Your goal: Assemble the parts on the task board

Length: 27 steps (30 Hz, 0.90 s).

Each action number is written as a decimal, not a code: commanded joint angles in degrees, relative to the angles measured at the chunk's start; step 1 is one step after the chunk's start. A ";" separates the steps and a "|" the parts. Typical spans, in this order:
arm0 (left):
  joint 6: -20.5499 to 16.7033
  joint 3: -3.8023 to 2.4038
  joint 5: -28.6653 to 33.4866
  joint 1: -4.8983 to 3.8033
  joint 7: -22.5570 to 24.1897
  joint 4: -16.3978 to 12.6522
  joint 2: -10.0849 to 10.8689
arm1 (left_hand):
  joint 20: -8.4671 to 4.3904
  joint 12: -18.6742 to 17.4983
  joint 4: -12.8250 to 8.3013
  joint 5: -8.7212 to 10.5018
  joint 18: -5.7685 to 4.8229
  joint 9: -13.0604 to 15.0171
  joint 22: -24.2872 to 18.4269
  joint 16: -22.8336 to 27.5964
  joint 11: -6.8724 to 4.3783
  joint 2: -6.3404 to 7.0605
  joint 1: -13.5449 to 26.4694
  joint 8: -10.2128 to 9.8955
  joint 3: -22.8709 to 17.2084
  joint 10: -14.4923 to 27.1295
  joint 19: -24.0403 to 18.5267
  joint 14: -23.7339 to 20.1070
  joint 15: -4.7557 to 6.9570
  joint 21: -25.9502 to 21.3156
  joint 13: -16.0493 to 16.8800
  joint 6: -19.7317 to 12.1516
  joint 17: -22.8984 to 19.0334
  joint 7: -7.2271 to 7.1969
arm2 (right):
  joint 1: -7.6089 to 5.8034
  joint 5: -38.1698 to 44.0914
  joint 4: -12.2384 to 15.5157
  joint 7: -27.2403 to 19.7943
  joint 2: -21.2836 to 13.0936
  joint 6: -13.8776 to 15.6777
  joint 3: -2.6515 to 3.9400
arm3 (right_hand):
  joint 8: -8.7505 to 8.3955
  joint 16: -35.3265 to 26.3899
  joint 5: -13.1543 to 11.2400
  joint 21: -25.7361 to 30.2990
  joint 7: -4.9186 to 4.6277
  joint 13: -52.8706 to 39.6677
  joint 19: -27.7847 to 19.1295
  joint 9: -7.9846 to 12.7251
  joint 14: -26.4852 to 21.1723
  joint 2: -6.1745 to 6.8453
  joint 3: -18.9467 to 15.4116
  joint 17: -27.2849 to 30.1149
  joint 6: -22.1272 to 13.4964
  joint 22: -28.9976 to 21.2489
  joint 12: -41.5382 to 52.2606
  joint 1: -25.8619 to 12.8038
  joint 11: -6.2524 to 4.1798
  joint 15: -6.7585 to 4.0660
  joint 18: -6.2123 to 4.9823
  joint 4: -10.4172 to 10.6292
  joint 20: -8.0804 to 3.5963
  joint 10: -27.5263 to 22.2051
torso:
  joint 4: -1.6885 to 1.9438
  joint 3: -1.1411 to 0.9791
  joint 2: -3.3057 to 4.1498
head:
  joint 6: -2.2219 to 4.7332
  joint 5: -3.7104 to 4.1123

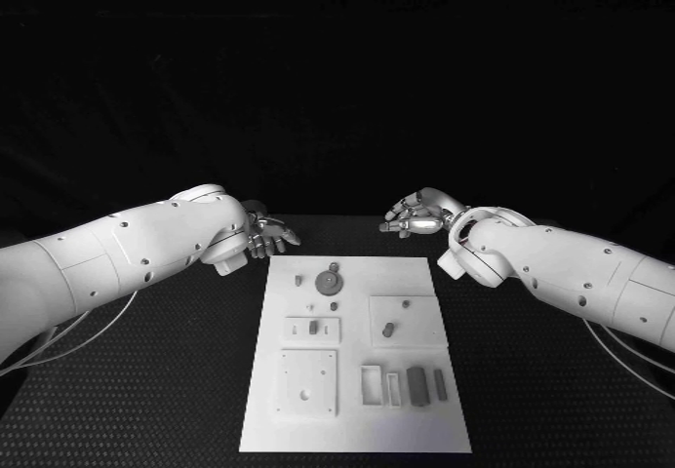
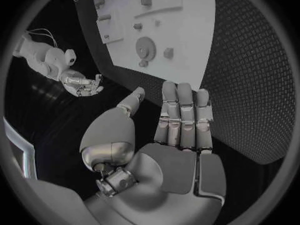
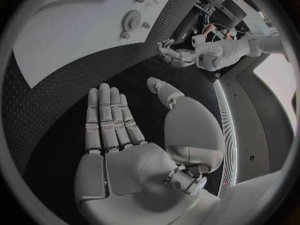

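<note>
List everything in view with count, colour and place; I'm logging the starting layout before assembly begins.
task board: one, white, middle of the black table, between the two arms.
gear: one, grey, round, lying on the board's far end.
small parts: several, grey, spread over the board; upright blocks stand at its near right.
raised plates: a few, white, on the board's near and middle areas.
table: one, black, textured, under everything.
left robot hand: silver, fingers apart, holding nothing, above the table beyond the board's far left corner.
right robot hand: silver, fingers apart, holding nothing, beyond the board's far right corner.
</note>
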<state>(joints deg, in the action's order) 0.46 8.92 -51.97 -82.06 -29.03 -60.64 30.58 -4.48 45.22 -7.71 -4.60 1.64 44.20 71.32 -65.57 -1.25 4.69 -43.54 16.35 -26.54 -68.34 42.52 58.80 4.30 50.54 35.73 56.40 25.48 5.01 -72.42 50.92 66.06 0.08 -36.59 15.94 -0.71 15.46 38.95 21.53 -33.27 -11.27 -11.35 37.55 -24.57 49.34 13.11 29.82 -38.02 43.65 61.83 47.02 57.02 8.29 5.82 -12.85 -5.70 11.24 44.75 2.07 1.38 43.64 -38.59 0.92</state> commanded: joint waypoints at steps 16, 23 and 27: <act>10.67 0.01 -5.25 2.90 4.36 10.79 -5.59 | -1.32 -9.26 -1.71 -6.15 -1.01 -3.23 -0.78 7.93 2.43 0.79 -1.16 -1.71 0.61 3.48 -3.96 -4.02 -4.22 -5.43 -3.35 -4.14 -2.49 2.32 | 0.02 -2.33 -0.24 -1.09 0.20 0.65 0.02 | 0.68 -6.30 -0.10 5.92 -1.68 5.48 -6.25 0.56 -6.34 -0.14 1.58 5.70 -1.12 -1.49 -6.11 0.30 1.88 3.63 0.63 0.62 1.49 -2.27 | -0.32 0.20 0.38 | 0.31 -0.44; 12.07 0.05 -5.24 3.64 4.30 12.05 -6.94 | -1.87 -8.83 0.66 -4.01 -0.41 -3.71 -0.16 6.88 1.80 1.07 2.06 -0.94 1.40 1.67 -2.70 -2.44 -3.44 -5.22 -2.45 -3.41 -1.43 1.74 | 0.01 -2.35 -0.43 -0.10 0.48 1.21 0.02 | 0.89 -6.98 -0.29 6.79 -1.60 6.62 -6.79 0.64 -6.90 -0.44 1.83 6.98 -1.17 -1.52 -7.52 0.58 1.95 3.81 0.77 0.84 1.61 -2.07 | -0.33 0.23 0.45 | 0.29 -0.42; 11.97 0.06 -5.21 3.88 4.60 12.01 -7.39 | -2.37 -8.34 1.72 -1.99 -0.24 -3.99 0.32 6.10 1.41 1.39 3.11 -0.49 1.46 0.93 -2.10 -1.92 -2.89 -5.00 -1.76 -2.84 -0.75 1.37 | 0.01 -2.33 -0.41 -0.02 0.52 1.19 0.02 | 0.95 -7.03 -0.58 6.92 -1.65 6.87 -6.76 0.67 -6.85 -0.51 2.05 7.31 -1.18 -1.47 -7.81 0.78 1.96 3.85 0.75 0.92 1.62 -1.86 | -0.37 0.26 0.47 | 0.22 -0.46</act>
<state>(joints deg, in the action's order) 10.66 9.00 -56.77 -78.18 -25.52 -48.54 23.41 -3.73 36.83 -6.05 -6.76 0.86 40.22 71.63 -59.43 0.03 6.19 -40.83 15.69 -25.09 -67.16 40.09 56.65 1.54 45.24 33.97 53.56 24.73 6.51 -72.43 48.83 65.65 0.04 -36.11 16.77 -0.70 16.24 32.12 21.08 -26.57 -11.15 -4.52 31.08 -23.94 42.84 12.72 31.51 -30.70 42.94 60.35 39.42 57.41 10.24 9.63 -12.79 -4.85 12.78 42.39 1.74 1.60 44.08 -38.31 0.46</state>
